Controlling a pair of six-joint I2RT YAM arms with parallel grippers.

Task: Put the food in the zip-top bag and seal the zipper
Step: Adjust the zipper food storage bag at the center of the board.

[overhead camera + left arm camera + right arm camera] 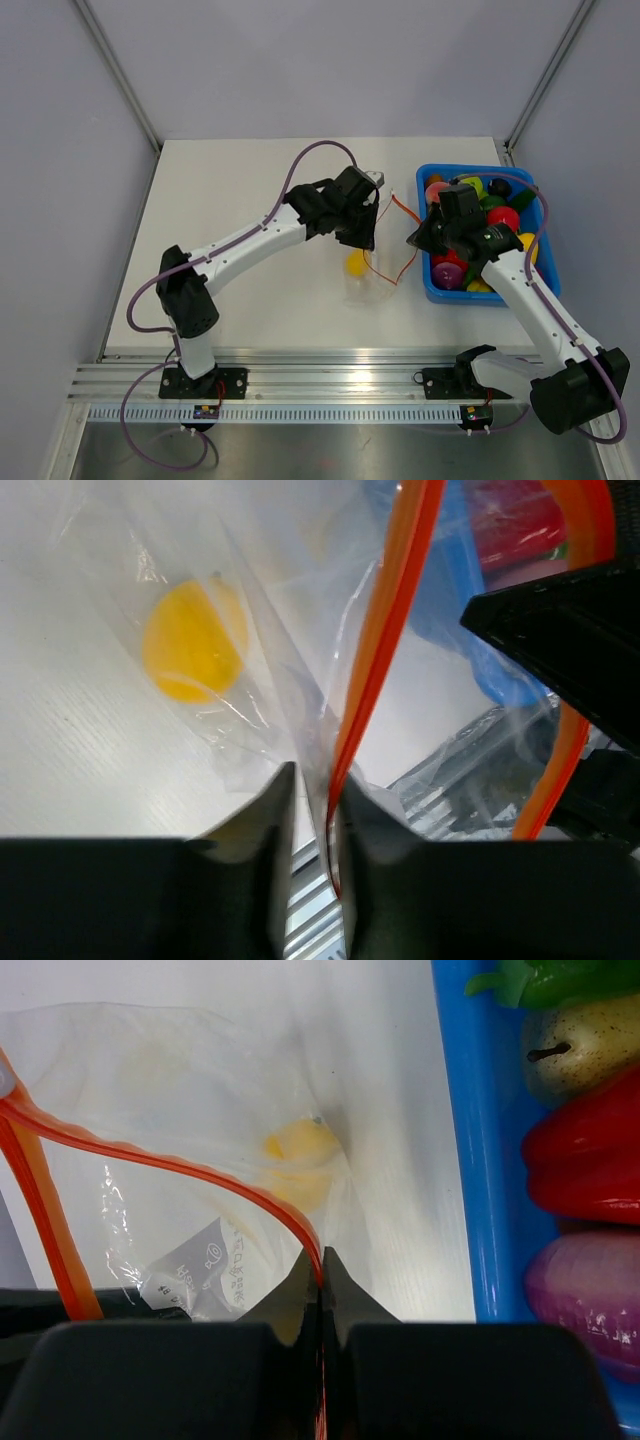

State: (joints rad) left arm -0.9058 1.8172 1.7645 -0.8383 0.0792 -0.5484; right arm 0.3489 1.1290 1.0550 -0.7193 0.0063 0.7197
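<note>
The zip-top bag (365,287) hangs open between my two grippers, its bottom on the table. One yellow food piece (356,263) lies inside it, seen through the film in the left wrist view (192,640) and the right wrist view (298,1150). The orange-red zipper (404,211) is unsealed and spreads in two strands. My left gripper (366,238) is closed down on the bag's edge (315,775), the zipper (375,670) running between its fingers with a narrow gap. My right gripper (413,241) is shut tight on the zipper (322,1255) at the other side.
The blue bin (436,292) stands right of the bag and holds several toy foods. In the right wrist view its wall (490,1160) is close, with a red piece (580,1160), a purple one (585,1290) and a pale one (575,1055).
</note>
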